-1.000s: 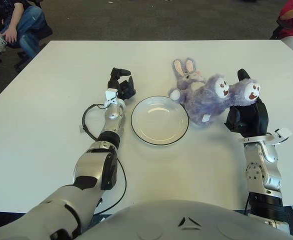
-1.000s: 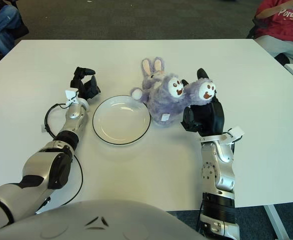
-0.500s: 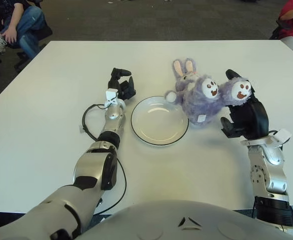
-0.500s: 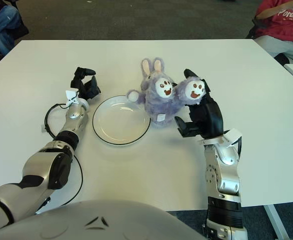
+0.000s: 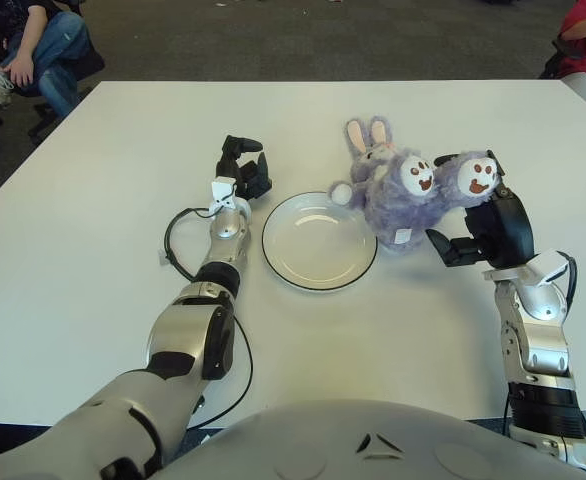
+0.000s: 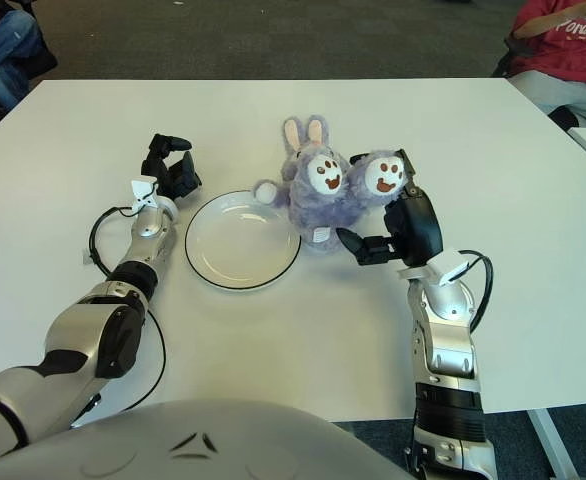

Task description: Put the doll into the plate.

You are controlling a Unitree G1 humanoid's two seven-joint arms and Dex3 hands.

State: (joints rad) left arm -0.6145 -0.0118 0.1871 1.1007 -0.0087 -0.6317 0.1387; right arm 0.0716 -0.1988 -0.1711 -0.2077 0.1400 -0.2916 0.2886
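Left eye: doll (image 5: 405, 185) lies on the table (image 5: 93, 220) just right of the plate (image 5: 319, 240), one paw over the rim, body outside. Right hand (image 5: 483, 228) is behind its far foot, fingers curled round the plush as best I can tell; not lifted clear. Plate's bare, so placing's left to do. Left hand (image 5: 241, 170) sits beside plate's left edge, fingers loosely curled, holding nothing.

Right eye: short hop left to the plate, open table all round. Left hand close to the rim; table edges well off.
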